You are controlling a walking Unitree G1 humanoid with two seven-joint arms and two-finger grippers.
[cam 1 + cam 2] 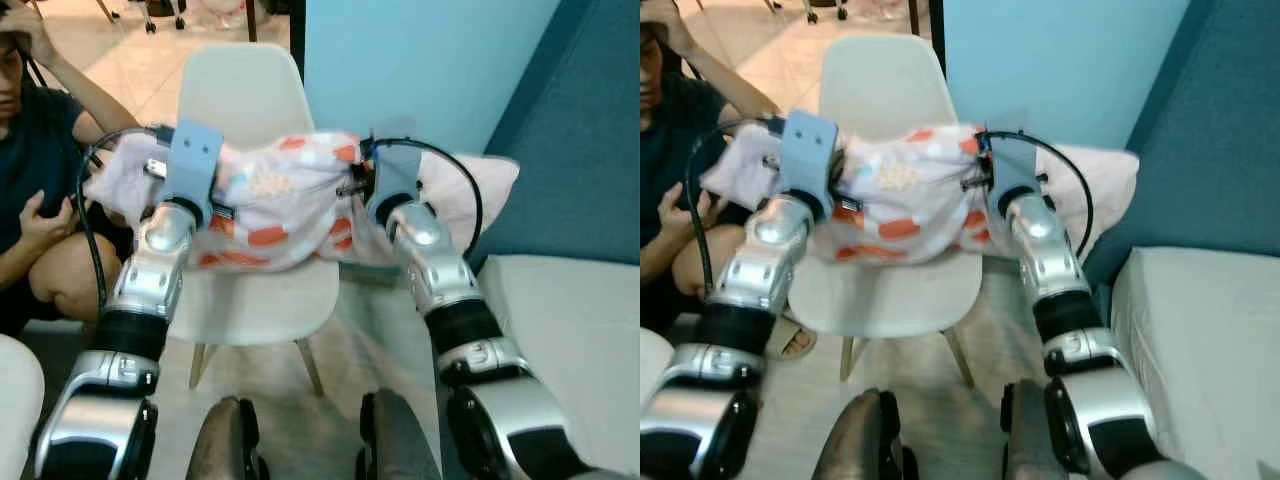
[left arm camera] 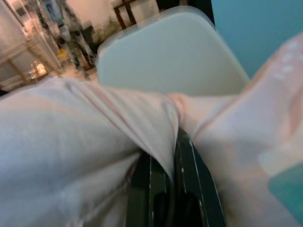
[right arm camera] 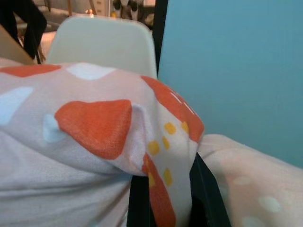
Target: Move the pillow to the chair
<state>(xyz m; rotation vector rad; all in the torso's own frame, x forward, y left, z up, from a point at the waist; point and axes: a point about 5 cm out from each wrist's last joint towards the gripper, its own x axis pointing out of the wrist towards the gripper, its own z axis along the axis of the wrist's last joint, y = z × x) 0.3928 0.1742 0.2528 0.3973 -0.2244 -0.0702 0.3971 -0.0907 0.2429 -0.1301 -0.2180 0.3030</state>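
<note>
- Patterned pillow [image 1: 275, 205], white with orange patches, held in the air between both grippers, above the seat of the white chair [image 1: 262, 95] and in front of its backrest.
- Left gripper [image 2: 171, 189] clamped on a fold of pillow fabric; black fingers [image 2: 199, 189] pinch the cloth between them.
- Right gripper [image 3: 163, 198] likewise closed on a bunched pillow edge, fabric wedged between its fingers [image 3: 208, 198].
- Pillow sags in the middle; ends drape outward past each wrist.
- Blue wall [image 1: 420, 60] behind the chair.
- White cushion [image 1: 570, 340] just to the right of the right arm.
- Seated person [image 1: 40, 170] at left, beside the chair.
</note>
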